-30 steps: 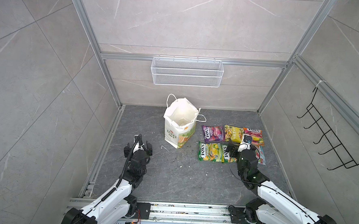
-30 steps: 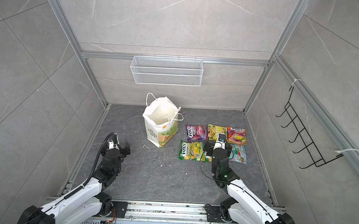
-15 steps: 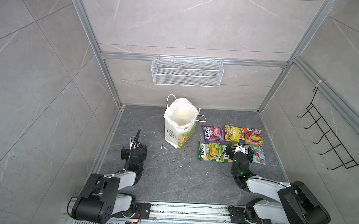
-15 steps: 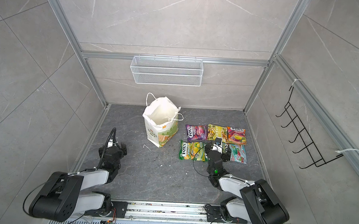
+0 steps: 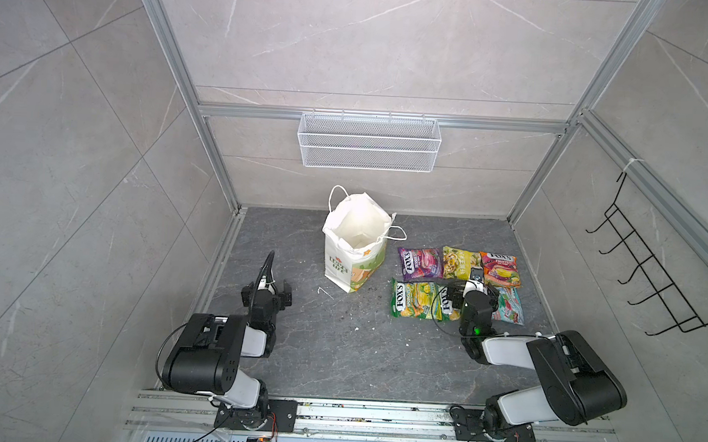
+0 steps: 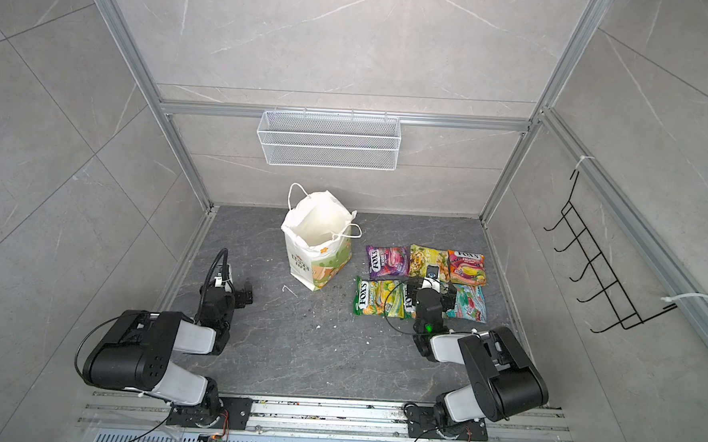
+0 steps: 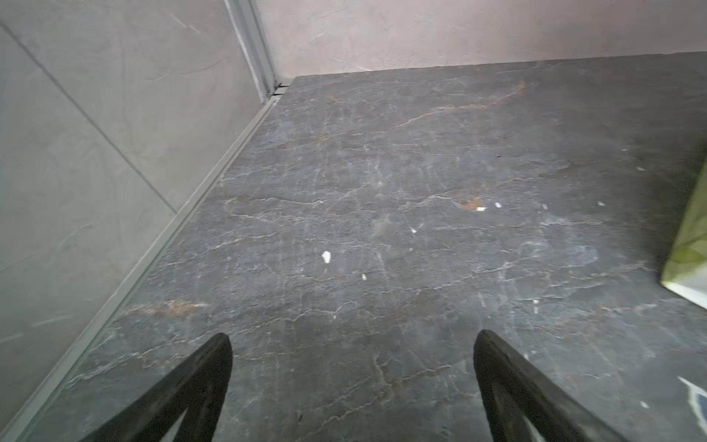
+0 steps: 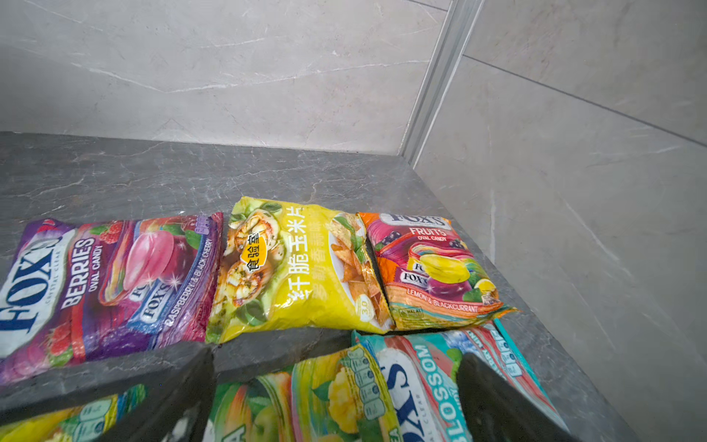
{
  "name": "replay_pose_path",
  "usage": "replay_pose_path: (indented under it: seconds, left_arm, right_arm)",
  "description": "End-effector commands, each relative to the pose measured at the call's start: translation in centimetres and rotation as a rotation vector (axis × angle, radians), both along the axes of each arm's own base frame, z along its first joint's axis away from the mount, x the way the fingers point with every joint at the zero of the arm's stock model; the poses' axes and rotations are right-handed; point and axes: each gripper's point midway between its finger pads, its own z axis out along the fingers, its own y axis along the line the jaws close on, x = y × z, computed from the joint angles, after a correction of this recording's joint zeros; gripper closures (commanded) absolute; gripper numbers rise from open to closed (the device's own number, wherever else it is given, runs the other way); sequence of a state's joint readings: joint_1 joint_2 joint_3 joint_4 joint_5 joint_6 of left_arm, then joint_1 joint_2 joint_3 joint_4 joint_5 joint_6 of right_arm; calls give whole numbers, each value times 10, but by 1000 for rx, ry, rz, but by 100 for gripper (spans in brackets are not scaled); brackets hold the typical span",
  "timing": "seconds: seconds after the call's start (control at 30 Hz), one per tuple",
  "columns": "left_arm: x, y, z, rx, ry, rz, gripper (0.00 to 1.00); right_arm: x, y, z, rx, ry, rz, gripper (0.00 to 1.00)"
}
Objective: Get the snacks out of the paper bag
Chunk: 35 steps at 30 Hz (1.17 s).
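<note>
We see the paper bag (image 5: 355,247) standing upright toward the back of the dark stone desk (image 5: 337,354), a little left of the middle. Its mouth is open, the inside shows plain white, and one cord handle droops over the right side of its rim. All six snacks lie flat on the desk to the right of the bag, in two rows. The back row holds the purple packet (image 5: 420,263), the yellow packet (image 5: 458,261) and the red-pink packet (image 5: 501,269) side by side, their edges touching or nearly so. In the front row, one green-yellow packet (image 5: 412,300) lies nearest the bag. The second green-yellow packet (image 5: 445,303) lies beside it, partly hidden under the right arm (image 5: 479,307), and the teal-red packet (image 5: 510,307) lies on the far side. The right jaws are spread wide with nothing between them. In the right wrist view they frame the second green-yellow packet (image 8: 336,394) and the teal-red packet (image 8: 428,375), but we cannot tell whether they touch either one. The left arm (image 5: 265,300) is folded low on the left side, well apart from the bag. The left jaws are also spread wide and hold nothing, over bare desk flecked with white crumbs, and the left wrist view shows only an edge of the bag (image 7: 688,245). A white wire basket (image 5: 369,141) hangs on the back wall and a black hook rack (image 5: 648,279) on the right wall.
</note>
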State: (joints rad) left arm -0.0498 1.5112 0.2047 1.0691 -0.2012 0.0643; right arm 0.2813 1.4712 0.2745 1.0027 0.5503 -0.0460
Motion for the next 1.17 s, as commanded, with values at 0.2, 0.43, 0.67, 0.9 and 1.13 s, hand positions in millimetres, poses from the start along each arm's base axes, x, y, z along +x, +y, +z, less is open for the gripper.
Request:
replay_pose_path:
  seconds: [0.2, 0.43, 0.67, 0.9, 1.13]
  left_arm:
    - [28, 15, 8, -155, 57, -27, 0]
    - [28, 17, 8, -136, 56, -8, 0]
    - [28, 15, 9, -131, 55, -9, 0]
    - [29, 15, 9, -133, 55, -11, 0]
    - [29, 14, 9, -134, 57, -14, 0]
  right_arm:
    - [16, 14, -15, 104, 42, 175, 1]
    - [25, 9, -21, 168, 113, 211, 1]
    - [25, 9, -19, 155, 95, 212, 1]
    - [26, 11, -21, 163, 108, 222, 1]
    - [26, 10, -20, 168, 109, 230, 1]
